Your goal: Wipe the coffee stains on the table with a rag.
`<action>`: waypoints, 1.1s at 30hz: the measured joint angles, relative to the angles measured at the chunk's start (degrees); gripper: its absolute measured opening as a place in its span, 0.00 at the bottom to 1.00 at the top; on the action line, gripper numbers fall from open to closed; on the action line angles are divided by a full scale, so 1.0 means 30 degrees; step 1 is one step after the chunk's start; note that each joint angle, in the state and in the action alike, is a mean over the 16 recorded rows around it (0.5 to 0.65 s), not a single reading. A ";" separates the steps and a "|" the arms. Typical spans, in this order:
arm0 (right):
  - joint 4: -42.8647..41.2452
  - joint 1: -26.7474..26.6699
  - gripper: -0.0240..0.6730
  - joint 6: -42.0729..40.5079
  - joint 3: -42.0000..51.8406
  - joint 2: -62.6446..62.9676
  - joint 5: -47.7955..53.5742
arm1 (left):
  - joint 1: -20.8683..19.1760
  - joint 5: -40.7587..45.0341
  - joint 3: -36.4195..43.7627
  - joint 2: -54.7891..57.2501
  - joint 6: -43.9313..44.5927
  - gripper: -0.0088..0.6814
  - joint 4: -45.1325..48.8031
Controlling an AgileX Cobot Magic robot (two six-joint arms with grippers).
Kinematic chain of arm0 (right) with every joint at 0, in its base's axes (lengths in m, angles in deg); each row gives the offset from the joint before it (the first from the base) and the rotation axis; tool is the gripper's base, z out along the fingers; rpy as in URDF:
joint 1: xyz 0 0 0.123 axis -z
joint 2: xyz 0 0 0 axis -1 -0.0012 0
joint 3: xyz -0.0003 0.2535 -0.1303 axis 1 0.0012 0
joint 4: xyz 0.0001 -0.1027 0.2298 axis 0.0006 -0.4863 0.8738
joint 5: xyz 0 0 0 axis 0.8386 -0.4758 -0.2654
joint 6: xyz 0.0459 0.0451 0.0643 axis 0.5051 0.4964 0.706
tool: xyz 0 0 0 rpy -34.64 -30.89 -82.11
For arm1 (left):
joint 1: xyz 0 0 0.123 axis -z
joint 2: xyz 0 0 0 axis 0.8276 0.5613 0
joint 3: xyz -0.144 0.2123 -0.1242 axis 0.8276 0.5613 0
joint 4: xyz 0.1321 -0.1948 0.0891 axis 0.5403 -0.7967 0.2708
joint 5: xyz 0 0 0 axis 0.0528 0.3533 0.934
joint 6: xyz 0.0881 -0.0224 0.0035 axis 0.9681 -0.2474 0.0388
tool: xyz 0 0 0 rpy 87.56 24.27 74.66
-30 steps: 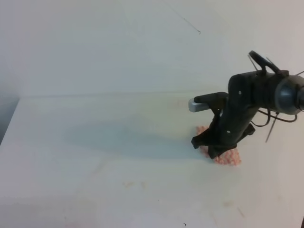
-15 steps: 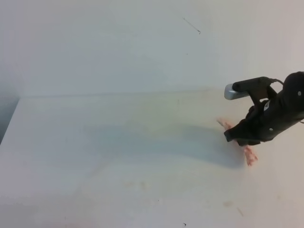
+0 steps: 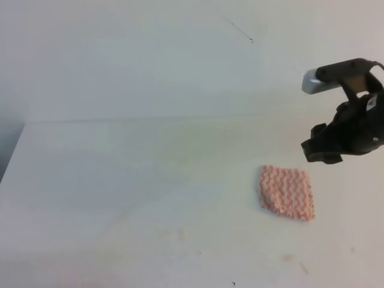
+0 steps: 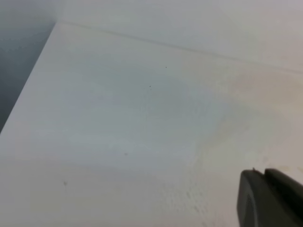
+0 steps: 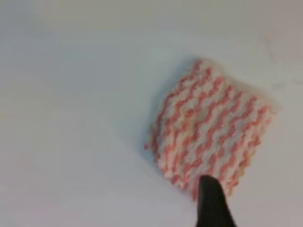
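Observation:
The rag [image 3: 287,192], pink-and-white zigzag, lies flat on the white table [image 3: 132,180], right of the middle. My right gripper [image 3: 322,152] hangs in the air just above and to the right of the rag, not touching it, and holds nothing. In the right wrist view the rag [image 5: 209,137] lies spread out, with one dark fingertip [image 5: 212,201] at its near edge. No tan-brown coffee puddle shows in any view. Of my left gripper, only a dark finger end [image 4: 271,198] shows over bare tabletop.
Faint brownish smudges [image 3: 289,258] and specks mark the table near its front edge. The table's left edge [image 3: 13,150] drops off to a dark gap. A plain white wall [image 3: 150,60] stands behind the table.
My right gripper carried the bunched rag to the right, let it go and rose up and right. The rag now lies flat and uncovered.

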 joint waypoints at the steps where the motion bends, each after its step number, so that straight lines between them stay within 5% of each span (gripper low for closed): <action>1: -0.0151 0.0000 0.46 -0.0009 0.0003 0.0472 0.0273 | 0.0000 0.0000 0.0000 0.0000 0.0000 0.01 0.0000; 14: -0.2540 0.0000 0.06 0.1843 0.2696 0.9870 -0.0503 | 0.0000 0.0000 0.0000 0.0000 0.0000 0.01 0.0000; 24: -0.8952 0.0000 0.03 0.9261 1.0379 1.8582 -0.4964 | 0.0000 0.0000 0.0000 0.0000 0.0000 0.01 0.0000; 33: -1.6326 0.0000 0.03 1.6653 1.5617 2.2070 -0.5796 | 0.0000 0.0000 0.0000 0.0000 0.0000 0.01 0.0000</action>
